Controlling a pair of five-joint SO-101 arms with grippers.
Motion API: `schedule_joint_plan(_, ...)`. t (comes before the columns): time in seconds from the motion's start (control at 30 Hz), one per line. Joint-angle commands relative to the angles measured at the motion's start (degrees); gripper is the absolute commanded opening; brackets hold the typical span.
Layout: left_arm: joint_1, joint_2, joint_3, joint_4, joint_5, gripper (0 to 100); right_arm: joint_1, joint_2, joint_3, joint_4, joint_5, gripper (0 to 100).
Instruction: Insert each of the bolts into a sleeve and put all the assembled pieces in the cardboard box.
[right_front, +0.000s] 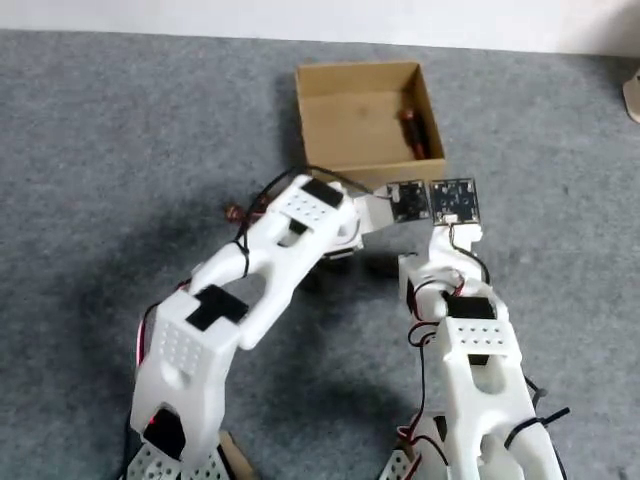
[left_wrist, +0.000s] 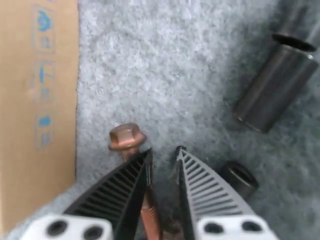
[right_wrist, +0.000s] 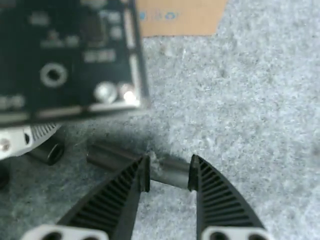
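My left gripper (left_wrist: 163, 152) hangs low over the grey carpet, beside the cardboard box (left_wrist: 35, 100). Its fingers are part open, the left one above the shaft of a copper bolt (left_wrist: 127, 137), whose hex head sticks out past one fingertip. My right gripper (right_wrist: 168, 172) is close by, its two tips pressed against a black sleeve (right_wrist: 172, 178) lying on the carpet. From the left wrist I see that same long sleeve (left_wrist: 274, 87) and a short one (left_wrist: 240, 178) near the fingers. The box (right_front: 360, 68) stands just beyond both wrists and holds one assembled piece (right_front: 412, 130).
Another bolt (right_front: 235, 212) lies on the carpet left of the left arm. The left arm's camera board (right_wrist: 65, 55) hangs right above the right gripper's spot, so the two wrists are crowded together. Open carpet lies to the right of the box.
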Motion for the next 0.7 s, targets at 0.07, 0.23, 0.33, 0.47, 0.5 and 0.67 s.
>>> schedule_joint_plan(0.07,1.36,8.13,-14.11,10.64,0.00,9,-0.66,-0.92,-0.31,-1.10,0.88,13.2)
schedule_joint_plan(0.23,1.01,14.73,-24.84,17.41,3.34,0,-0.66,-0.92,-0.31,-1.10,0.88,13.2)
schedule_joint_plan(0.33,1.01,17.36,-28.79,20.40,3.52,0,-0.66,-0.92,-0.31,-1.10,0.88,13.2)
schedule_joint_plan(0.47,1.01,18.42,-30.37,21.54,3.60,1,-0.57,-0.92,-0.31,-1.19,0.88,13.2)
schedule_joint_plan(0.5,1.01,18.42,-30.37,21.45,3.69,1,-0.57,-0.92,-0.31,-1.19,0.88,13.2)
schedule_joint_plan(0.67,1.01,18.42,-30.46,21.27,9.23,1,-0.48,-0.92,-0.22,-1.19,0.88,13.2)
